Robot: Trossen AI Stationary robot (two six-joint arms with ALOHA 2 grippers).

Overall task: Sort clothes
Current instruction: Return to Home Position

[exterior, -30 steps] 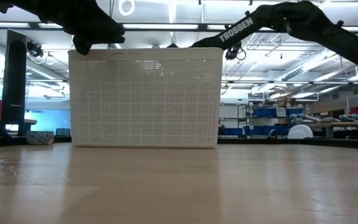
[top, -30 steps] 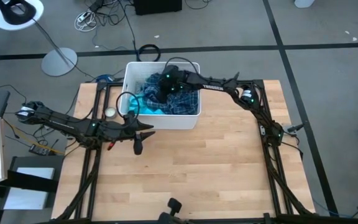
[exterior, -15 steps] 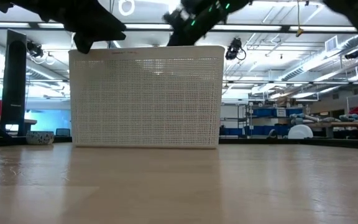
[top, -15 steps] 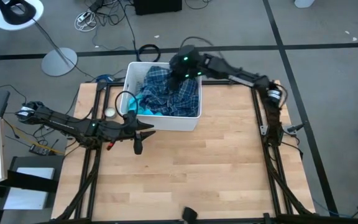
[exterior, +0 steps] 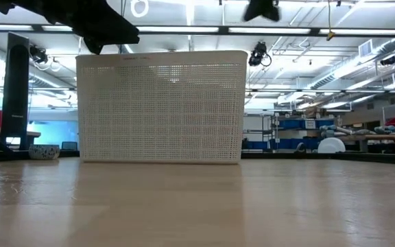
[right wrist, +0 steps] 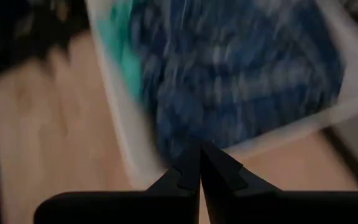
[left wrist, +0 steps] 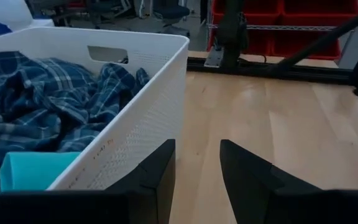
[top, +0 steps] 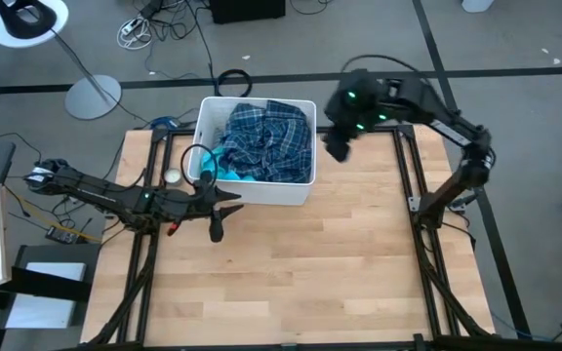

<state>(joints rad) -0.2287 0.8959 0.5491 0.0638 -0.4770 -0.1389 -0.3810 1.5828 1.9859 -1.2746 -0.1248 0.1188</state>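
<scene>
With the clothes (top: 261, 146) piled in the bin (top: 261, 192), homing seemed in hand: the right pincer (top: 337, 148) hung closed and empty beside the bin, the left pincer (left wrist: 197, 155) narrowly parted by its wall, both likely needing retraction clear of the worktop (top: 310, 263).

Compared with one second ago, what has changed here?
The right gripper, shut, came up out of the white bin and swung off to its own side, leaving the plaid shirt inside. The left gripper, open, and the bin stayed put.

2 black arms (top: 115, 198) w/ cables, green LEDs (top: 351, 97).
</scene>
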